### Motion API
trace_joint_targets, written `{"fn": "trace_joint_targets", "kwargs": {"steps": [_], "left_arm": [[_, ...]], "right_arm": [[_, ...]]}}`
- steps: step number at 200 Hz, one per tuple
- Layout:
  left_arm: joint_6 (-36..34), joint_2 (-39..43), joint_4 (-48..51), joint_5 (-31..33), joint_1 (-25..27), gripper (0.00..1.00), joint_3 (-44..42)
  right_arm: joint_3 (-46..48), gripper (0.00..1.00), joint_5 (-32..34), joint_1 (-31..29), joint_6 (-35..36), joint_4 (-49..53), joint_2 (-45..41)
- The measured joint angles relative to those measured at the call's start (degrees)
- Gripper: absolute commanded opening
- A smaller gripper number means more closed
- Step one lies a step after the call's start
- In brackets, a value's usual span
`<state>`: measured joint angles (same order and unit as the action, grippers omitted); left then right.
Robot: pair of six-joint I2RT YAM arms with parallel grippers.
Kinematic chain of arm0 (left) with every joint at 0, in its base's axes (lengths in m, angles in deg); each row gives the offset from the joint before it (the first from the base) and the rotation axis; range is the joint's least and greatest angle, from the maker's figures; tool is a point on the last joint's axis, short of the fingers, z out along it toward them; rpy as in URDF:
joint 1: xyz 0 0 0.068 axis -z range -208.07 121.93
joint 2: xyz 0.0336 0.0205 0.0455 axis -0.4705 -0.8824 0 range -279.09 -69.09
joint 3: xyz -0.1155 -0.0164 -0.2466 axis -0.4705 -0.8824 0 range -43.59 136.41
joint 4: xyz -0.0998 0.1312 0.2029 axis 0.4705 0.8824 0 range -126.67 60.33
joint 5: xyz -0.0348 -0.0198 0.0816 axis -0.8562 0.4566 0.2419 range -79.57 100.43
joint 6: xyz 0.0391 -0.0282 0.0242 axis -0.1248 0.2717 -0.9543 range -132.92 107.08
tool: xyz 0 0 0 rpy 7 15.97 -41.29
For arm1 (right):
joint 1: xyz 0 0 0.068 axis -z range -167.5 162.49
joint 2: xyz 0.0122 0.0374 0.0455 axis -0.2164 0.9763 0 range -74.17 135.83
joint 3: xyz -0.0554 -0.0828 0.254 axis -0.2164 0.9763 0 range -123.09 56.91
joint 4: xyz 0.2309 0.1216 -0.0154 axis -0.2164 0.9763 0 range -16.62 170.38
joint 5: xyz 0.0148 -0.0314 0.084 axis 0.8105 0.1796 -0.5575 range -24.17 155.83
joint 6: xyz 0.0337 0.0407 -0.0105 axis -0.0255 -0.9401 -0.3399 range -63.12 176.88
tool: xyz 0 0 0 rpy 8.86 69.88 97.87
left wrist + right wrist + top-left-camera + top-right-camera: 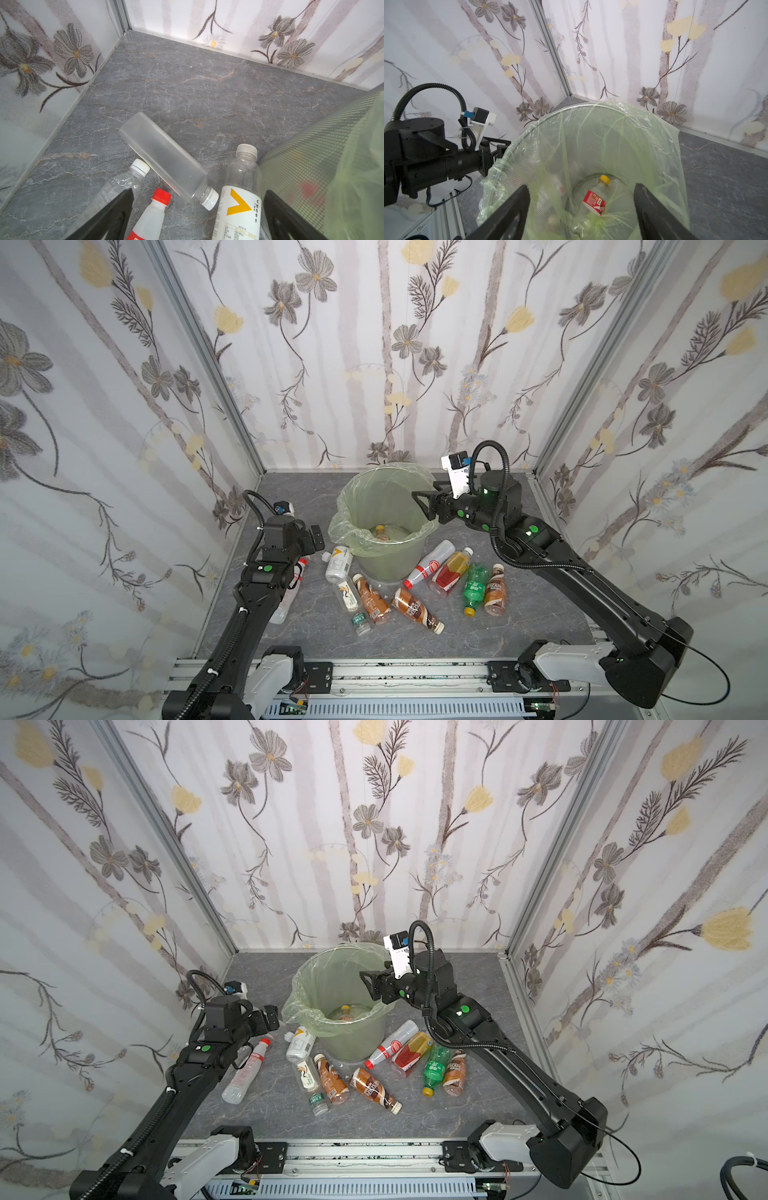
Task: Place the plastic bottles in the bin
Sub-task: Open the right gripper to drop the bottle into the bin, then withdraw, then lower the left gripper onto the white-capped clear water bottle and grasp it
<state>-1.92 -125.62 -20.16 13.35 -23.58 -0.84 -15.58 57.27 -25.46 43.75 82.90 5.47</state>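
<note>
The round translucent pale-green plastic bin [390, 562], lined with a thin green bag folded over its rim, stands toward the back of the grey marble-patterned tabletop [528, 614]. The right gripper [422, 506] hangs over the bin's right rim, pointing in above the opening. From its wrist camera I can see its jaws well apart with nothing between them. At the bottom of the bin lies a clear plastic bottle with a yellow cap and a red label [593, 204], which also shows in both top views.

The left gripper [318, 537] hovers low, just left of the bin, its jaws spread wide and empty. Below it, the wrist view shows a frosted square-sided bottle with a white cap [162, 158] lying on its side. Near it are a crumpled clear bottle with a white cap [124, 182] and a white bottle with a red cap [153, 214]. A white-labelled bottle with a yellow chevron [239, 207] lies right beside the bin's wall.

In front of the bin, a small clear bottle with a white label [347, 593] lies beside a brown coffee-label bottle [372, 599], with a second brown bottle [417, 610] close by. To the bin's right front, four more lie side by side: a clear bottle with a red cap and red label [428, 566], an orange-red tea bottle [451, 572], a green soda bottle [473, 585] and a third brown bottle [494, 591].
</note>
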Motion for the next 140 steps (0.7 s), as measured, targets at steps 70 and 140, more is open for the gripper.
{"fn": "trace_joint_targets", "kwargs": {"steps": [70,140], "left_arm": [[0.76,-1.44,0.35,1.33,0.02,1.00,0.00],[0.66,-5.33,4.09,3.08,-0.07,0.99,0.44]], "right_arm": [[14.62,0.86,5.31,1.99,2.32,0.15,-13.64],[21.24,0.86,5.46,5.40,2.05,-0.83,-17.07]]}}
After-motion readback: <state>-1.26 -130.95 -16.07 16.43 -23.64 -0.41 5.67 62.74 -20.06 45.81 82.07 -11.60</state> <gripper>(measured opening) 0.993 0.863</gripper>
